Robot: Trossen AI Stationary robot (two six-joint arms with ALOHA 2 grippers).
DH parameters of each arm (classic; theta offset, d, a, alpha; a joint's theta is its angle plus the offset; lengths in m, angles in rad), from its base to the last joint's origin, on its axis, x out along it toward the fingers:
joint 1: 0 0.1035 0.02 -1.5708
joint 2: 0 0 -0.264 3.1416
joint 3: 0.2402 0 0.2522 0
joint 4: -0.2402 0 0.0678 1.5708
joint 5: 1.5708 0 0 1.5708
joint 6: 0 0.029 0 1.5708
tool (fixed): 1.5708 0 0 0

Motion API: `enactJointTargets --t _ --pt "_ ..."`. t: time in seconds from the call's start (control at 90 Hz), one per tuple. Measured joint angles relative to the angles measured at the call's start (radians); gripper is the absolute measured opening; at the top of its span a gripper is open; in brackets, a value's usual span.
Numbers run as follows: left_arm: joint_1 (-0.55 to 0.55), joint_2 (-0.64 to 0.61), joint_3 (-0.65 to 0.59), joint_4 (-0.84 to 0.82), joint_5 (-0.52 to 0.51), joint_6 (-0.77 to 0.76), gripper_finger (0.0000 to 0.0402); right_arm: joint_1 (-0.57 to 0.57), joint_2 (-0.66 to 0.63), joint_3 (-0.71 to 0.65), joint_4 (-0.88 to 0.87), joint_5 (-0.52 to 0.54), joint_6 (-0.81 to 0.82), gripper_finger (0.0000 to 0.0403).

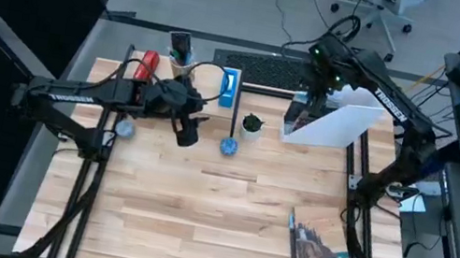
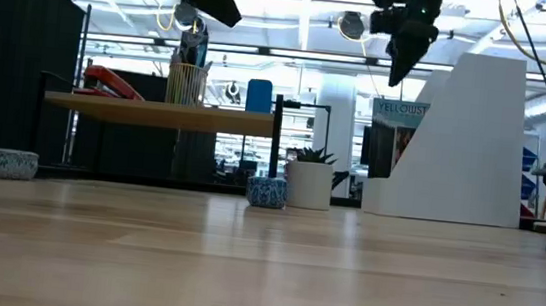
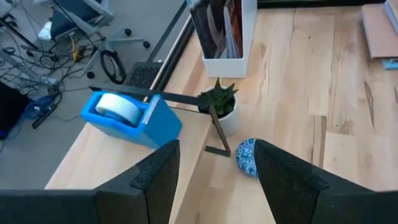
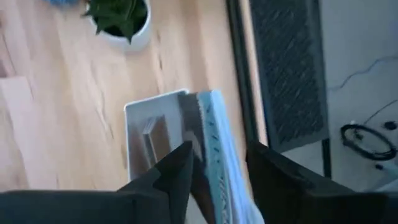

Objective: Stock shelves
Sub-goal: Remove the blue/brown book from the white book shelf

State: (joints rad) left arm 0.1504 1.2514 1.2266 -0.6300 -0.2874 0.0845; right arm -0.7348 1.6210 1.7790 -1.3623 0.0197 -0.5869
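Observation:
The low wood shelf [image 2: 156,113] stands at the table's far left and carries a red stapler [image 1: 147,62], a pencil cup [image 1: 181,54] and a blue tape dispenser [image 3: 127,115]. The white file holder [image 1: 344,126] stands at the far right with books [image 2: 395,135] upright in it. My left gripper [image 3: 216,149] hangs open above the shelf's right end, with nothing between its fingers. My right gripper [image 4: 217,155] is open above the holder, its fingers on either side of a blue-edged book's top [image 4: 214,130]; in the low view it is clear of that book.
A small potted plant [image 1: 252,125] and a blue bowl [image 1: 228,146] stand between shelf and holder. A second bowl [image 1: 124,127] sits left, under my left arm. A picture book [image 1: 322,254] lies flat at the near right. A keyboard [image 1: 264,69] lies behind the table.

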Motion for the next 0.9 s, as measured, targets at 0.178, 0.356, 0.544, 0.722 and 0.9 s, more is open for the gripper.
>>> enactJointTargets --t 0.178,0.356,0.544,0.722,0.9 --pt "0.000 0.000 0.000 0.000 0.003 0.000 0.0194 -0.007 0.045 0.000 0.003 0.005 -0.001 0.0127" --pt "0.000 0.000 0.000 0.000 0.003 0.000 0.0194 -0.005 0.088 0.000 0.006 0.005 -0.001 0.0127" --pt "0.000 0.000 0.000 0.000 0.003 0.000 0.0194 -0.005 0.126 0.000 0.001 0.009 0.014 0.0104" --pt "0.000 0.000 0.000 -0.006 0.003 0.000 0.0194 -0.005 0.145 0.000 -0.015 0.009 0.021 0.0045" --pt "0.000 0.000 0.000 -0.011 0.003 0.000 0.0194 0.003 0.134 0.000 -0.036 0.012 0.027 0.0010"
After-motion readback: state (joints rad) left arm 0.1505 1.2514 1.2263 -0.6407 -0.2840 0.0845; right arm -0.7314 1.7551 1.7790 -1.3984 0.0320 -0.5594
